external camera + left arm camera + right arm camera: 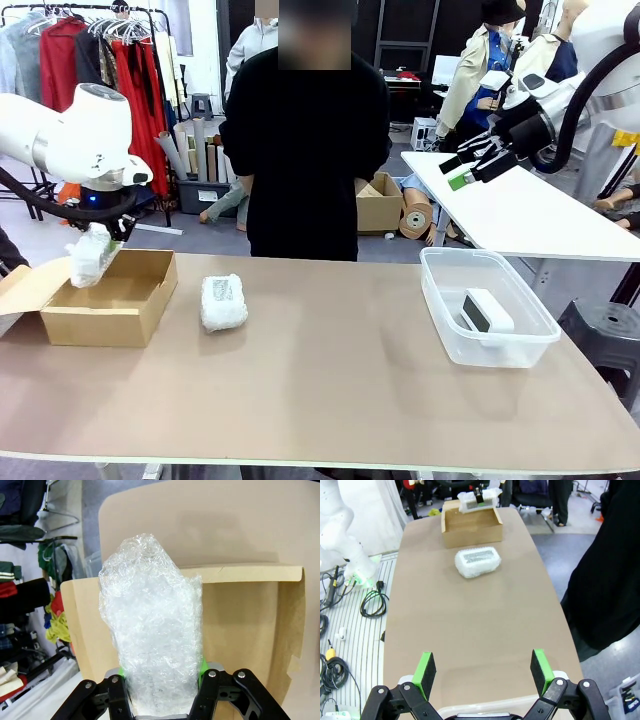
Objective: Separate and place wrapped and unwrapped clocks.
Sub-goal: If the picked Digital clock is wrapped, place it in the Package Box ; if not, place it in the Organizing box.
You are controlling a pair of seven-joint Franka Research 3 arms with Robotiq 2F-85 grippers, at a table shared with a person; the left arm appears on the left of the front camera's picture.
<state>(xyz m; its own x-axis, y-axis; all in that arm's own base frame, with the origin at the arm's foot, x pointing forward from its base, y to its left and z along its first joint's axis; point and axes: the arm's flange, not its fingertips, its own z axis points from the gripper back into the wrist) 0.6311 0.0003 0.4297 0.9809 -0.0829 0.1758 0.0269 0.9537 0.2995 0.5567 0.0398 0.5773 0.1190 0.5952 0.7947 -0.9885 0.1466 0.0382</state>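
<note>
Bubble-wrapped clock (90, 258) sits clamped in our left gripper (162, 680), above the cardboard box (95, 325) at the left end of the table (330, 390). A second wrapped clock (223, 302) lies on the table just right of that box. Our right gripper (482, 667) hangs spread wide and empty, raised at the right, where the bare white clock (487, 310) lies in a clear tub (490, 352).
</note>
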